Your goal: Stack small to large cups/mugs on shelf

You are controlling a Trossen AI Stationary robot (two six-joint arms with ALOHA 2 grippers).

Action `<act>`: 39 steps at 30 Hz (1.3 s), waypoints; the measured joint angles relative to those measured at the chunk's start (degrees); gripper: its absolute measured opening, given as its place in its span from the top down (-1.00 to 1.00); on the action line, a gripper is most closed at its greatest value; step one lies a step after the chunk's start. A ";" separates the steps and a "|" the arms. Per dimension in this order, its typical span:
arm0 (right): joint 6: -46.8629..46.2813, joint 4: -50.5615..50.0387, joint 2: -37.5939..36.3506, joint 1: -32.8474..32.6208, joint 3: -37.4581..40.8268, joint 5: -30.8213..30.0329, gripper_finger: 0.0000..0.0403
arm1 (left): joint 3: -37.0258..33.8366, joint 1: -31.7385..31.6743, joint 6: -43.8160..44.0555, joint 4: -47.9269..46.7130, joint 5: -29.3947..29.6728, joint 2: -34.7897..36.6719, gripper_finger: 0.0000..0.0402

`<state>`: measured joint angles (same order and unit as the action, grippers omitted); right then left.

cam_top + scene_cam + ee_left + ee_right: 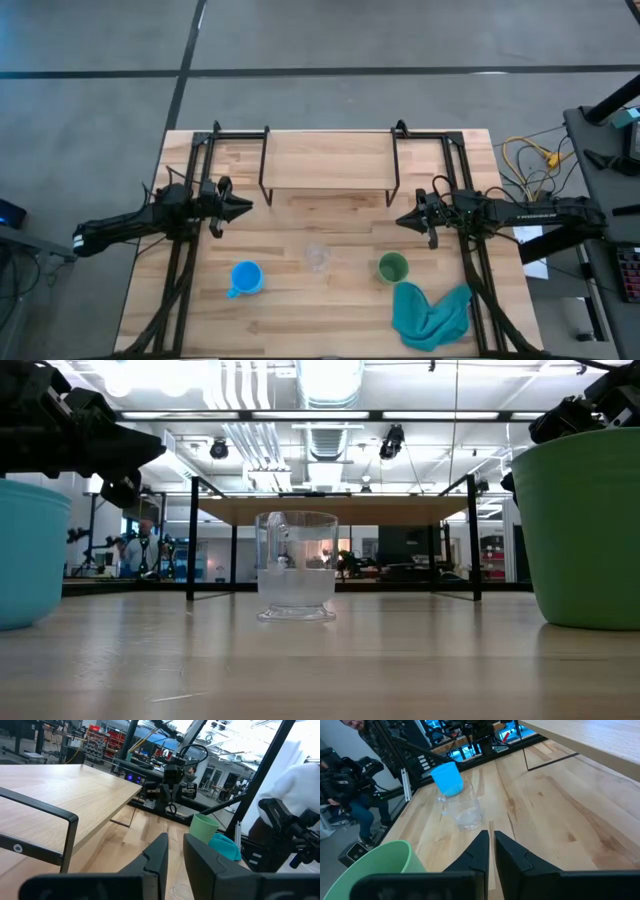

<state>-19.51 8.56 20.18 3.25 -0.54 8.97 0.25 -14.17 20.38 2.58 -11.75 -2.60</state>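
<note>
Both idle, nothing held: left fingers (243, 206) and right fingers (403, 220) nearly closed. Glass cup (318, 256) between them; blue mug (246, 277), green cup (392, 267) nearer each. Shelf (328, 160) bare, awaiting stack.

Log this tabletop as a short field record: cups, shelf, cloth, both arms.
blue mug: on the table, left of the others
clear glass cup: middle, empty
green cup: right, beside the teal cloth
shelf: top board bare, nothing stacked yet
left gripper: at the shelf's left end, jaws nearly shut, empty
right gripper: at the shelf's right end, jaws nearly shut, empty
</note>
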 joint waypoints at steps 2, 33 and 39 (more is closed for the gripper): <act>0.00 0.00 -0.02 0.00 -0.02 -0.01 0.89 | 0.00 0.00 0.00 0.00 0.00 0.01 0.77; -2.75 2.68 0.00 0.01 -0.01 -0.02 0.89 | 0.00 0.00 0.00 0.01 0.00 -0.01 0.77; -10.23 6.68 0.00 0.00 0.00 3.34 0.89 | 0.00 0.00 0.00 0.01 0.00 0.01 0.77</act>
<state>-29.74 15.24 20.18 3.25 -0.54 12.30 0.25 -14.17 20.38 2.59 -11.75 -2.59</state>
